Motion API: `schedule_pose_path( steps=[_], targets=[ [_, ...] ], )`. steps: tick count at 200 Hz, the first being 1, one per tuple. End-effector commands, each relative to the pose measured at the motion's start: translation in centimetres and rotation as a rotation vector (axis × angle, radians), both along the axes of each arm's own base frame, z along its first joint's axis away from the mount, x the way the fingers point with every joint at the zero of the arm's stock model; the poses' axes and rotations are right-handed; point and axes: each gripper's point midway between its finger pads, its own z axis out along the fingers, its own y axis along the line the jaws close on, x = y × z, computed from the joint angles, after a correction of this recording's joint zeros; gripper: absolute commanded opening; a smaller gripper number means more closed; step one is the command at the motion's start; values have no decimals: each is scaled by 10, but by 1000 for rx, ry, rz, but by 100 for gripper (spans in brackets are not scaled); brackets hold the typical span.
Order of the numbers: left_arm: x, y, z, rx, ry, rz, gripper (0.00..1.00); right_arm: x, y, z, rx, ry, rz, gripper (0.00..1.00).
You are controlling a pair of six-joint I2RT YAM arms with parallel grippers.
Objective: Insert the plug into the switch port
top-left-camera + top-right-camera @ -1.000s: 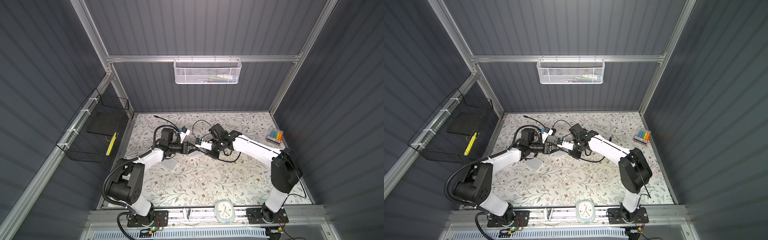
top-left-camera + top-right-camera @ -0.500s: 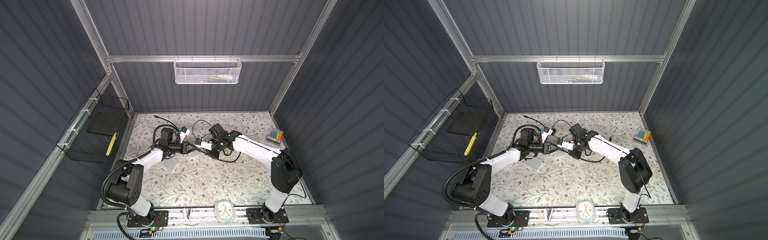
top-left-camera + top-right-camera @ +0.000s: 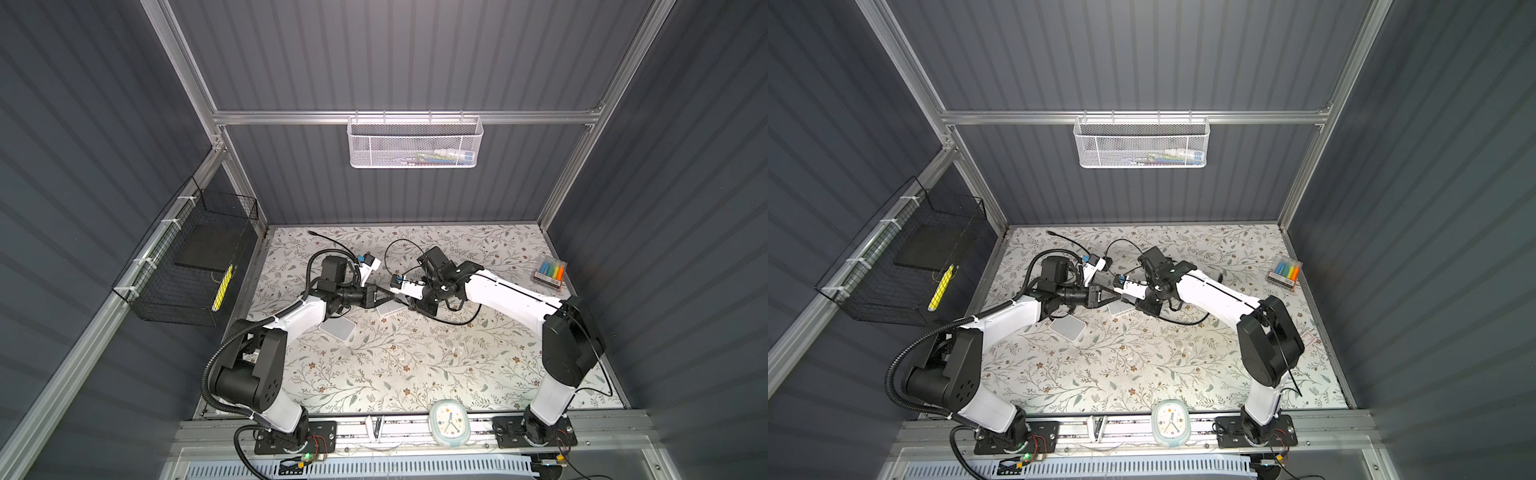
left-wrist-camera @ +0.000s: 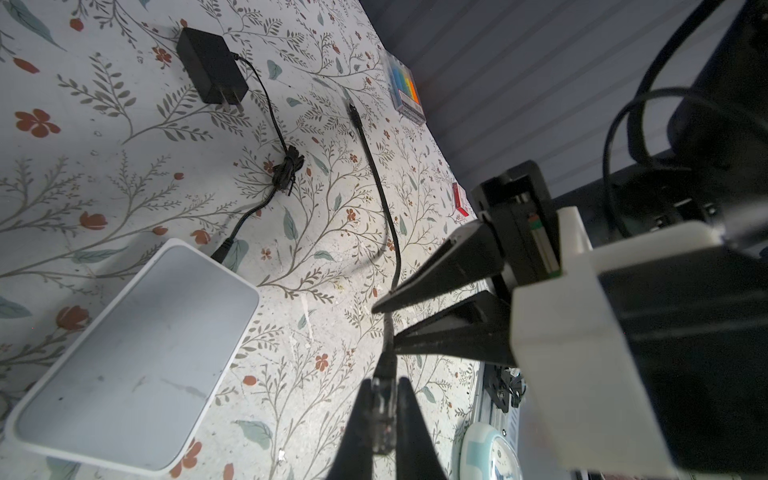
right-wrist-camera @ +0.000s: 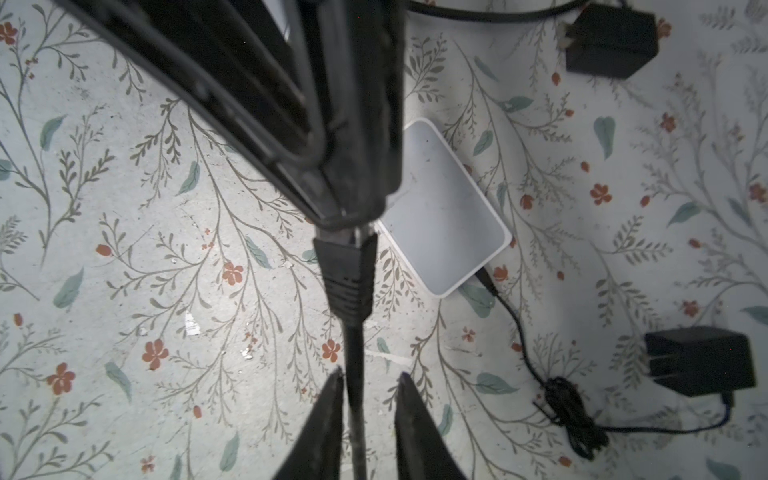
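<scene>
My left gripper (image 4: 383, 380) is shut on the clear plug (image 4: 382, 415) of a black cable (image 4: 384, 199), held above the floral mat. My right gripper (image 5: 370, 376) faces it, open, with the cable (image 5: 353, 357) running loose between its fingertips just behind the plug's black boot (image 5: 347, 274). In both top views the two grippers meet tip to tip at mid-table (image 3: 390, 296) (image 3: 1120, 296). The white switch (image 4: 133, 357) (image 5: 444, 208) (image 3: 388, 309) lies flat on the mat just below them, with a thin power lead plugged in. Its ports are hidden.
A second white box (image 3: 337, 329) lies left of the switch. Two black power adapters (image 5: 611, 45) (image 5: 702, 359) and their leads lie on the mat. A marker pack (image 3: 549, 272) sits at the right edge and a clock (image 3: 449, 424) at the front rail.
My left gripper has closed on the plug. My right gripper has opened and let go of the cable. Neither arm has moved much.
</scene>
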Motion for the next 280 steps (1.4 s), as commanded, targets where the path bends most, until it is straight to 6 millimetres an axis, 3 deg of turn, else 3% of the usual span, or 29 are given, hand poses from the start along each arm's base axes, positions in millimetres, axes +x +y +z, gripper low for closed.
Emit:
schedule_pose_path(
  steps=[1,36,104,218,227,246,261,280],
  targets=[
    [-1,-2,12,-16,-24,-21,0,2,4,13,39,-48,-5,32],
    [-1,-3,13,-27,-13,-36,0,-2,19,22,90,-74,40,37],
    [-5,-4,12,-28,0,-52,0,5,48,29,114,-103,99,32],
    [-5,-1,11,-15,-3,-40,0,3,46,30,101,-103,93,13],
    [-4,-1,11,-15,-4,-39,7,3,46,30,102,-103,93,10],
    [0,1,12,-4,-17,-10,37,2,45,31,103,-103,92,5],
    [5,5,15,6,-32,22,46,1,44,30,99,-102,90,3],
    [8,9,19,14,-57,48,44,0,43,29,102,-105,87,1]
  ],
)
